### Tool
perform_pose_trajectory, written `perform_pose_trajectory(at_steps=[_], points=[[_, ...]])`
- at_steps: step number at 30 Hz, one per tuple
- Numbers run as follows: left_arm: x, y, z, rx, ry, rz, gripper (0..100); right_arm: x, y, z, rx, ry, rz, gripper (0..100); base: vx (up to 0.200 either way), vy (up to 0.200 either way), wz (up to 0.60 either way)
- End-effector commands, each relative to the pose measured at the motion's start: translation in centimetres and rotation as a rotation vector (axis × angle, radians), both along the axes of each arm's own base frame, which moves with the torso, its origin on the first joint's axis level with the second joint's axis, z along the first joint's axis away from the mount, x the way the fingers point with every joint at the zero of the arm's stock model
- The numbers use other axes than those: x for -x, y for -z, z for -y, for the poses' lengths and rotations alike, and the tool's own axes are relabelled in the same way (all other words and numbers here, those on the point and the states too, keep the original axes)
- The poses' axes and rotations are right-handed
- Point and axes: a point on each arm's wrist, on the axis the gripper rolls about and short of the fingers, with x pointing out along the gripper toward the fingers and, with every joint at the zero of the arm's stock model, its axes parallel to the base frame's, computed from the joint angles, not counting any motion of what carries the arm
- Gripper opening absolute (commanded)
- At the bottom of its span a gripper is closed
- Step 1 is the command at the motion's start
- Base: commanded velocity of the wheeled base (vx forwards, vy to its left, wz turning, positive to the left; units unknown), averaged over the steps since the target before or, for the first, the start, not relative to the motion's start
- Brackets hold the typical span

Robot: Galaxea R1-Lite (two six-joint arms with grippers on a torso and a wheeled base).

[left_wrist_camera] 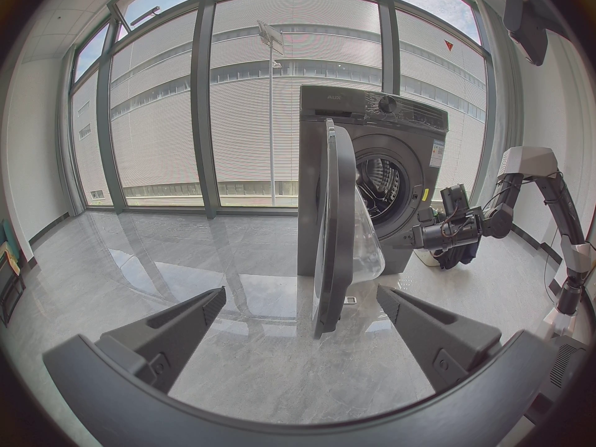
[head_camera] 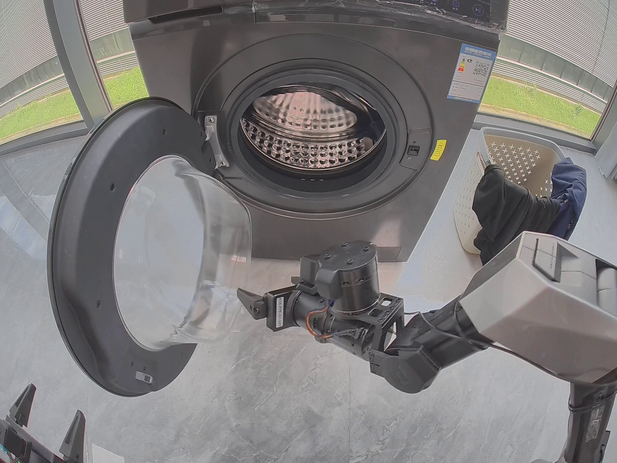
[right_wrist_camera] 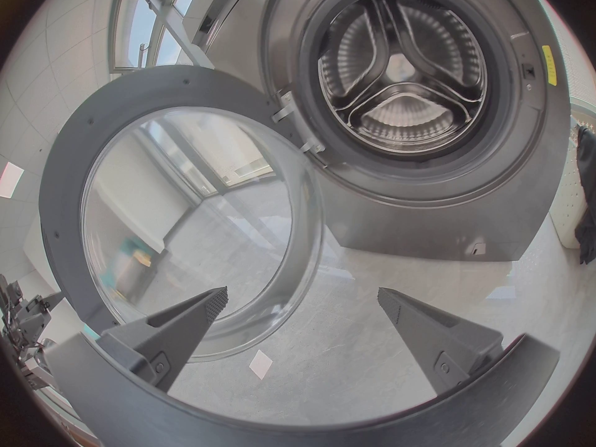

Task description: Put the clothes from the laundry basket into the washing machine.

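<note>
The grey washing machine (head_camera: 308, 46) stands with its round door (head_camera: 90, 245) swung wide to the left and its steel drum (head_camera: 312, 130) empty. To its right, the white laundry basket (head_camera: 514, 155) holds a black garment (head_camera: 508, 210) and a blue garment (head_camera: 571, 191), both draped over its rim. My right gripper (head_camera: 247, 302) hangs low in front of the machine, beside the door's glass bowl, open with nothing between its fingers (right_wrist_camera: 186, 324). My left gripper (head_camera: 50, 413) stays low at the near left, also open and empty (left_wrist_camera: 301, 292).
Glossy grey tile floor (head_camera: 257, 406) spreads before the machine. Tall windows (head_camera: 38, 65) stand behind and to both sides. The open door (left_wrist_camera: 335, 231) juts out into the floor space on the left. The basket sits a little apart from the machine's right side, near the window sill.
</note>
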Motion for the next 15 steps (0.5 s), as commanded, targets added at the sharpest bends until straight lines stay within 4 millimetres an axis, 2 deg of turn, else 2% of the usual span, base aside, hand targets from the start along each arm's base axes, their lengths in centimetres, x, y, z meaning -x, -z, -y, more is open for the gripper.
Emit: perform_pose_trajectory(at_steps=[1, 4, 11, 15], points=[[0.0, 0.5, 0.0, 0.000, 0.000, 0.000, 100, -0.2, 2.1, -1.3, 0.021, -0.012, -0.017, 100, 0.000, 0.000, 0.00], [0.0, 0.5, 0.0, 0.000, 0.002, -0.002, 100, -0.5, 2.7, -1.9, 0.017, -0.015, -0.014, 100, 0.000, 0.000, 0.00], [0.0, 0.5, 0.0, 0.000, 0.002, -0.002, 100, -0.1, 2.4, -5.1, -0.042, -0.024, 0.031, 100, 0.000, 0.000, 0.00], [0.0, 0.5, 0.0, 0.000, 0.002, -0.002, 100, -0.3, 2.2, -5.4, -0.057, -0.020, 0.037, 100, 0.000, 0.000, 0.00]])
